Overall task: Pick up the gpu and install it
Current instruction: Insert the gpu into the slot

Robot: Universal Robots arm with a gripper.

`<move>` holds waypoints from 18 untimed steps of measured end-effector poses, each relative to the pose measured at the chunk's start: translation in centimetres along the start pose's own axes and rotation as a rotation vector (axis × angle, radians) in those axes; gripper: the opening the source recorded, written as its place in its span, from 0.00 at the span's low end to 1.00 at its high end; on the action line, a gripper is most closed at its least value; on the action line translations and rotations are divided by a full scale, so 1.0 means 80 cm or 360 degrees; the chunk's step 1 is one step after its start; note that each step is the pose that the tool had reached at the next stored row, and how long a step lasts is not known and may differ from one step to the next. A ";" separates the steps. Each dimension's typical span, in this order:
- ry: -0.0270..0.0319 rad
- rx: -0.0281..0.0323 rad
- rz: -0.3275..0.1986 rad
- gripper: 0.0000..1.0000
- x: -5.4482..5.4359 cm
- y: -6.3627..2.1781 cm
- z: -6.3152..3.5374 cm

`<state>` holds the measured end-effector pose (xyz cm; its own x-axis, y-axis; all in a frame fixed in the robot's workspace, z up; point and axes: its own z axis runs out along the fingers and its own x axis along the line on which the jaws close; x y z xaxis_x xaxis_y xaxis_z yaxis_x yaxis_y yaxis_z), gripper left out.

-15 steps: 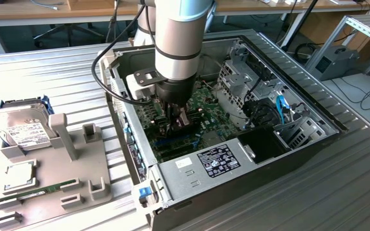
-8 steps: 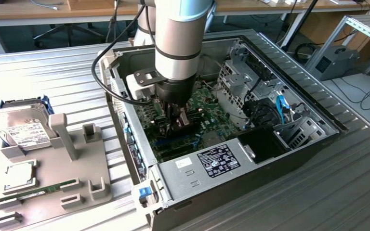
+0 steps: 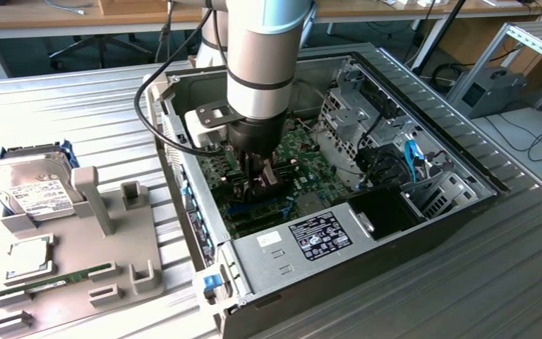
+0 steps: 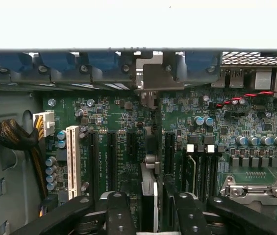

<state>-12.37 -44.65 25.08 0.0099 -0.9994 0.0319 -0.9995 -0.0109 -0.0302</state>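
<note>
the gpu stands on edge in a motherboard slot, its silver bracket against the rear wall of the open computer case. the pincer straddles the card's upper edge — black fingers on either side, spread apart and not clamped on it. in the exterior view the arm reaches down into the case. on the ribbed surface at the exterior view's left, a grey parts tray carries a hard drive, a processor and a memory stick.

Grey arm, black claw
</note>
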 end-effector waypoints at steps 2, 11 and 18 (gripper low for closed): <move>0.00007 0.00000 0.0000 0.38 0.000 0.000 -0.001; 0.00028 -0.00001 0.0000 0.38 -0.005 -0.001 -0.018; 0.00042 0.00002 -0.0002 0.38 -0.012 -0.002 -0.048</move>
<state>-12.37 -43.60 28.86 0.0110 -0.9993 0.0346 -0.9995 -0.0121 -0.0303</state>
